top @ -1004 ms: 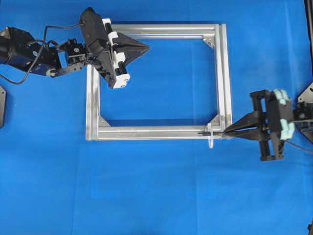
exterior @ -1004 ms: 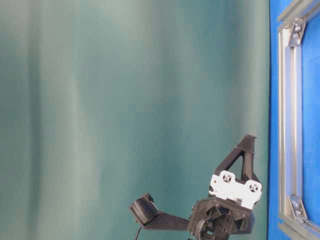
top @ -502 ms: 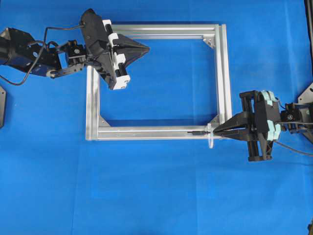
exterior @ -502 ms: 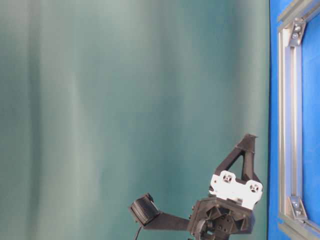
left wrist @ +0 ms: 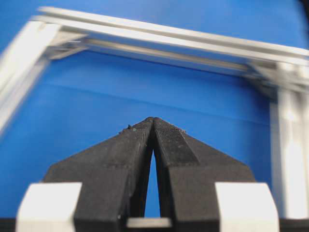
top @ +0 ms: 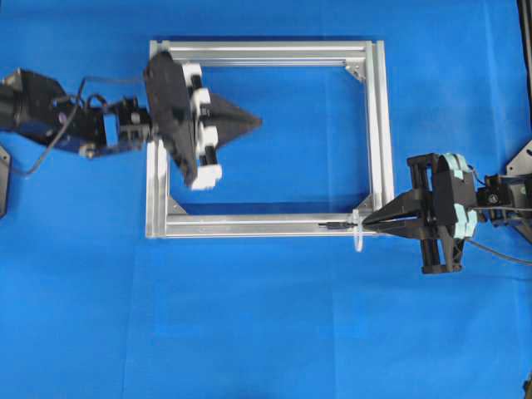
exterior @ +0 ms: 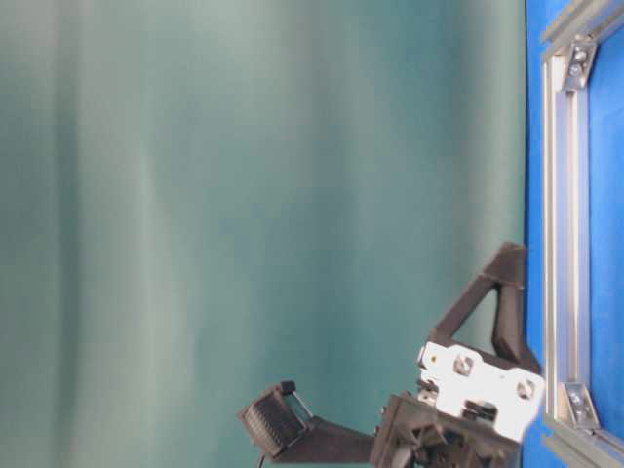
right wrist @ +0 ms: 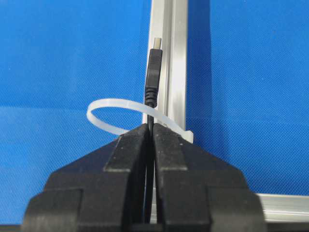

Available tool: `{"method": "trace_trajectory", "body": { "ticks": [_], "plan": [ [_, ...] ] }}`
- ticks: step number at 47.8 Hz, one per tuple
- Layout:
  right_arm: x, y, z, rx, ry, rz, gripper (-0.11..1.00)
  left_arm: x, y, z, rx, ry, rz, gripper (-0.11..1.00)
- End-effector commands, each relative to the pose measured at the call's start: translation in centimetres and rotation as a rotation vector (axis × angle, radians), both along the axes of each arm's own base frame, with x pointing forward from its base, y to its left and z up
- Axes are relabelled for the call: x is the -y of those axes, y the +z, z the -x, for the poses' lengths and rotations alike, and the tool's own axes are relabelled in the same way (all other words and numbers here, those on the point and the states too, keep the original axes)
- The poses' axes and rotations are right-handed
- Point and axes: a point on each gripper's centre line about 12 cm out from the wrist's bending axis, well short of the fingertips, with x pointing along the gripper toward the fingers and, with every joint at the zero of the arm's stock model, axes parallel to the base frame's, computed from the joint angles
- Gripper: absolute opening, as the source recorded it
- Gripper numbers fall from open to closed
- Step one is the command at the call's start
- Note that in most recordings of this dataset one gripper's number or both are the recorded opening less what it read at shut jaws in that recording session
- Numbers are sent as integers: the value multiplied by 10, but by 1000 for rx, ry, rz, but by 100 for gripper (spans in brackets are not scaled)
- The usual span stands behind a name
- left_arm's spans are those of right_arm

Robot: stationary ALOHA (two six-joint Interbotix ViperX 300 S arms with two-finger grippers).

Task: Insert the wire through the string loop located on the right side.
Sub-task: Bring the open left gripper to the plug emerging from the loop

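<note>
Wire through the loop at the silver frame's lower right corner.

We see plain blue cloth (top: 274,324) all around the rectangular silver aluminium frame (top: 378,133), and blue inside it too. The right black pincer (right wrist: 150,126) is clamped on the thin black wire with its small dark plug (right wrist: 152,72), fingertips right at the whitish translucent string loop (right wrist: 113,108); the plug sticks out past the loop, lying along the frame's bar. The left black-and-white pincer (left wrist: 153,120) is pressed shut on nothing, above the blue inside the frame near its left bar.
</note>
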Motion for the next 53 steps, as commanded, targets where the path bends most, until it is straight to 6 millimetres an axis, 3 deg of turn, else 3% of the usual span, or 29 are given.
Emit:
{"method": "trace_trajectory", "body": {
  "ticks": [1, 16, 20, 34, 53],
  "plan": [
    [-1, 7, -6, 30, -5, -8, -4, 22, 15, -5, 51, -58, -3, 0],
    [-1, 7, -6, 28, -4, -8, -4, 89, 17, -4, 55, -225, 35, 0],
    [-1, 7, -6, 28, -4, -8, -4, 98, 18, -3, 56, -249, 36, 0],
    [-1, 7, -6, 30, -4, -8, -4, 102, 21, -13, 52, -254, 39, 0],
    [-1, 8, -7, 34, -4, -8, -4, 104, 38, -83, 10, -245, 34, 0]
  ]
}}
